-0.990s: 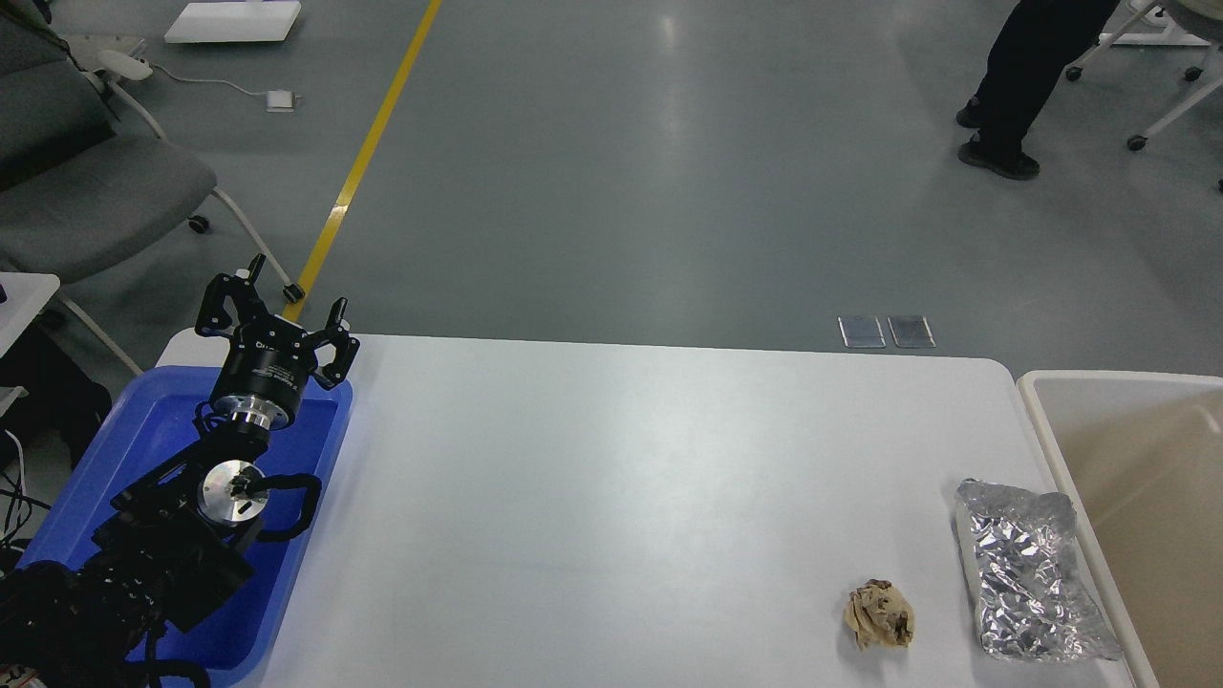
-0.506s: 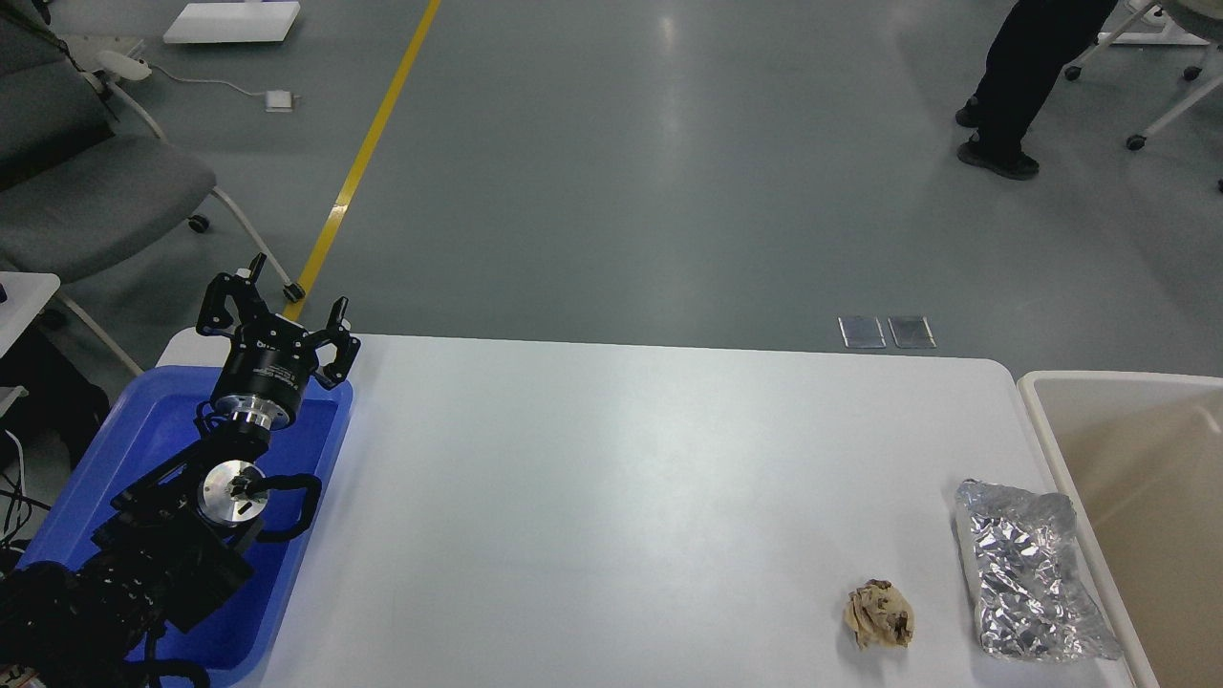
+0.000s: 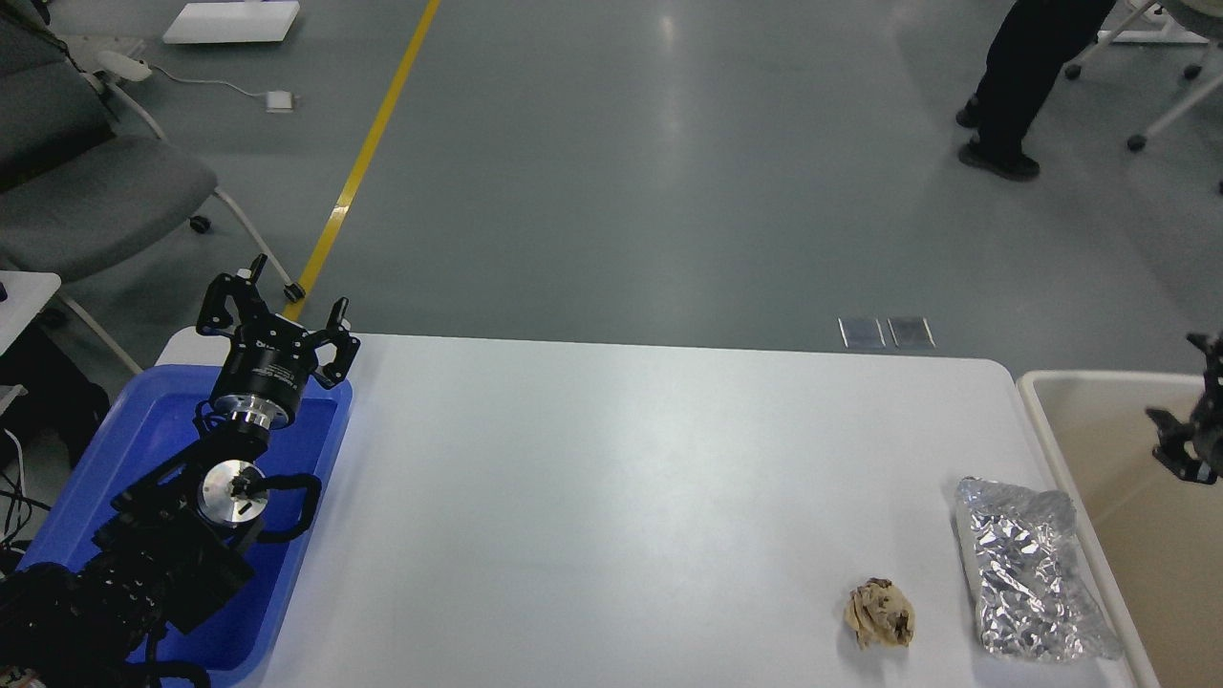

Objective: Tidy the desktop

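Desktop [image 3: 611, 478] showing plain white; tray [image 3: 134, 440] showing saturated blue; bin [image 3: 1127, 449] showing beige inside, paler rim; left gripper [image 3: 277, 306] showing black, silver ring behind it; right gripper [image 3: 1194, 430] showing black; crumpled foil bag [image 3: 1027, 573] glinting silver, creased pattern; paper wad [image 3: 879, 614] showing tan with dark brown blotches; floor [image 3: 669, 172] showing grey-green, yellow stripe [image 3: 368, 153] crossing it.

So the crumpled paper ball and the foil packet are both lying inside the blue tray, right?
Not quite. The head view shows the crumpled paper ball and the foil packet both lying on the white desktop, near its right end. The blue tray is at the opposite, left end.
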Robot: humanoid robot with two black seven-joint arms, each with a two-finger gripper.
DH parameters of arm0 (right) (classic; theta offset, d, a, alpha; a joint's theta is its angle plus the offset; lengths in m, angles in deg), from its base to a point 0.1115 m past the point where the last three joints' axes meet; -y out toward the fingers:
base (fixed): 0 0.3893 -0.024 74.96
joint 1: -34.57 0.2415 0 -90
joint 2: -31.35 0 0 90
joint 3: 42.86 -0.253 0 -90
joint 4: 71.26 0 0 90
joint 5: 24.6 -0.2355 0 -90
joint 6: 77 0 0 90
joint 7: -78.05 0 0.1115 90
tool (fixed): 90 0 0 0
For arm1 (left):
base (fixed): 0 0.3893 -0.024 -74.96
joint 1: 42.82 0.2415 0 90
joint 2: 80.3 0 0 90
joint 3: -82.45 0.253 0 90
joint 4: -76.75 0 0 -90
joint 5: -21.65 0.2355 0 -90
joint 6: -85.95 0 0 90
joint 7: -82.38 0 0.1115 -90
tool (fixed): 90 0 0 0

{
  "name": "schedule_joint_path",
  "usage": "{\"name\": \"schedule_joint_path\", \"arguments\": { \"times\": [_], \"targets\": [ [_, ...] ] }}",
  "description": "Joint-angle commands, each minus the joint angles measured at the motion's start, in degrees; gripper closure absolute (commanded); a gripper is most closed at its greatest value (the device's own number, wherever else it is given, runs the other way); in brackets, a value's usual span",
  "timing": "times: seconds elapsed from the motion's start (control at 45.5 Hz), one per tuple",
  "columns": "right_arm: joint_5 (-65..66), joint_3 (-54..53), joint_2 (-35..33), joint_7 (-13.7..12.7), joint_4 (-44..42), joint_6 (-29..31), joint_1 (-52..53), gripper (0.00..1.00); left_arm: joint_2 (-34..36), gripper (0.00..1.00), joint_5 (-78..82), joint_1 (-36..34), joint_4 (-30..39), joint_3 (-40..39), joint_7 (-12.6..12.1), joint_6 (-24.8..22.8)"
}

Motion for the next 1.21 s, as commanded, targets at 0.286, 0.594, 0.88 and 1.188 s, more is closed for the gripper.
{"name": "schedule_joint_path", "arguments": {
  "times": [0.286, 0.594, 0.88, 1.188],
  "targets": [
    [4.25, -6.09, 17.02, 15.21, 8.34, 0.32, -2.09, 0.0, 0.0, 0.0, 0.0, 0.0, 0.0, 0.0, 0.0, 0.01],
    [6.01, -3.63, 21.33, 24.61, 7.11, 2.17, -1.82, 0.0, 0.0, 0.0, 0.0, 0.0, 0.0, 0.0, 0.0, -0.08],
    [5.31, -1.16, 22.03, 24.61, 3.5, 1.9, -1.74, 0.0, 0.0, 0.0, 0.0, 0.0, 0.0, 0.0, 0.0, -0.17],
    [-4.54, -0.55, 23.53, 23.03, 2.8, 2.34, -0.68, 0.0, 0.0, 0.0, 0.0, 0.0, 0.0, 0.0, 0.0, -0.25]
  ]
}}
